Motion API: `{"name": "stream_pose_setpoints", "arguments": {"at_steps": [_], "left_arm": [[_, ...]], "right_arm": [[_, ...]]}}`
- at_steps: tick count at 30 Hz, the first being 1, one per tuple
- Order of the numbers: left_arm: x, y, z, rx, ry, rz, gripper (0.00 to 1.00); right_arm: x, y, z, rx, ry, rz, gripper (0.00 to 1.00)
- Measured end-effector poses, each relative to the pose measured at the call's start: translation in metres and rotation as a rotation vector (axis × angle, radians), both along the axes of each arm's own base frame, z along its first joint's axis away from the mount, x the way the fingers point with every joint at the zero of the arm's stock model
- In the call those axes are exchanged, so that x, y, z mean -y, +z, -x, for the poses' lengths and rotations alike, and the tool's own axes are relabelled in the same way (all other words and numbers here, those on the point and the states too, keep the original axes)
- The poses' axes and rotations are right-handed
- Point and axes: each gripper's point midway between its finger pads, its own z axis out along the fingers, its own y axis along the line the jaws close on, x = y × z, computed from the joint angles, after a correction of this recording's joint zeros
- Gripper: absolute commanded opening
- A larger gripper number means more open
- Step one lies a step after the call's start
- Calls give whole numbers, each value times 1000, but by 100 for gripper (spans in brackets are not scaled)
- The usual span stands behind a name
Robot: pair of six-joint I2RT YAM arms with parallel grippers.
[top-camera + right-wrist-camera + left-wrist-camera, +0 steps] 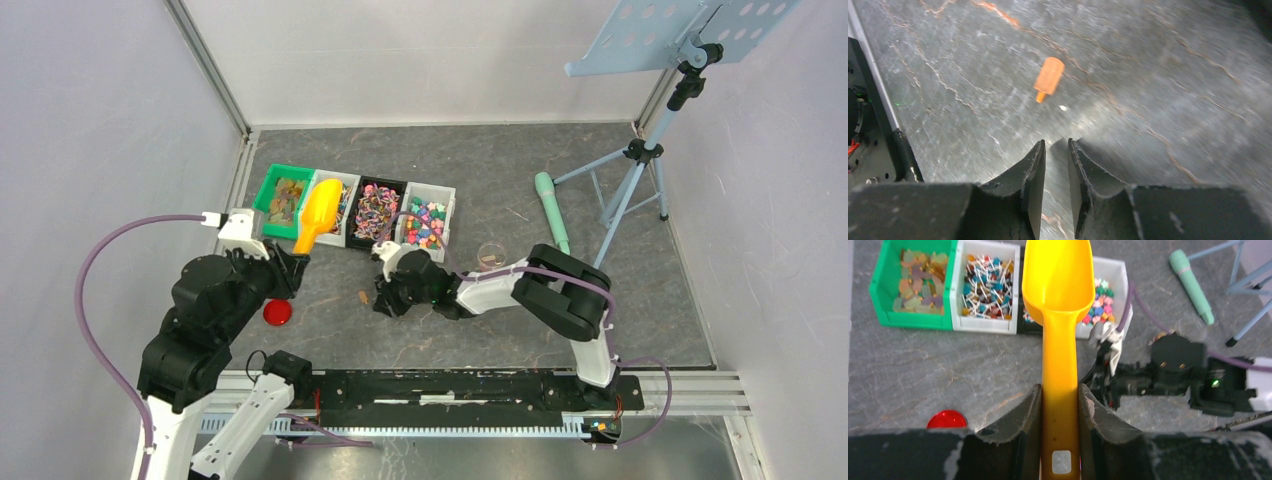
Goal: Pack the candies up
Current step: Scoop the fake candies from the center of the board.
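Left gripper (1060, 395) is clamped on the handle of the yellow scoop (1058, 285), whose bowl is empty. The candies (425, 222) sit in four bins (268, 190) at the far side. Right gripper (1056, 147) is nearly closed and holds nothing, low over the surface (1158, 75). A loose orange candy (1049, 77) lies just ahead of it.

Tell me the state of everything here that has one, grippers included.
Left gripper: shut on the scoop.
Scoop: held, empty, raised over the bins.
Right gripper: almost shut, empty.
Bins: open, all four holding candies.
Lid: off, lying on the table.
Jar: lidless, upright.
Stray candy: loose on the table.
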Motion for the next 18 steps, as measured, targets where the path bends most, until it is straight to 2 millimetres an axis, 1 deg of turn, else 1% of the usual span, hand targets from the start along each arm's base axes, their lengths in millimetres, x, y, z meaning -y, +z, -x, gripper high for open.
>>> {"name": "stream_pose_setpoints", "arguments": {"at_steps": [2, 5, 6, 8, 9, 10, 13, 16, 18], "left_arm": [[1, -11, 2, -43, -6, -11, 2], [2, -22, 5, -92, -17, -23, 2], [2, -23, 5, -97, -18, -25, 2], [1, -22, 6, -90, -15, -23, 2], [0, -20, 7, -81, -13, -22, 2], [-1, -18, 9, -70, -8, -20, 2], [-5, -7, 12, -30, 5, -11, 2], [-6, 1, 12, -9, 7, -4, 2], [-6, 4, 14, -1, 6, 0, 2]], "right_arm": [[12, 1, -3, -2, -22, 8, 31], [16, 2, -7, -10, -39, 5, 32], [16, 2, -7, -15, -42, 2, 33], [12, 5, -6, -21, -38, -6, 43], [8, 8, -7, -21, -36, -15, 48], [4, 11, -10, -20, -34, -19, 49], [-24, 25, -24, 14, -30, -42, 50], [-44, 35, -36, 59, -35, -43, 47], [-51, 37, -39, 80, -38, -33, 42]]}}
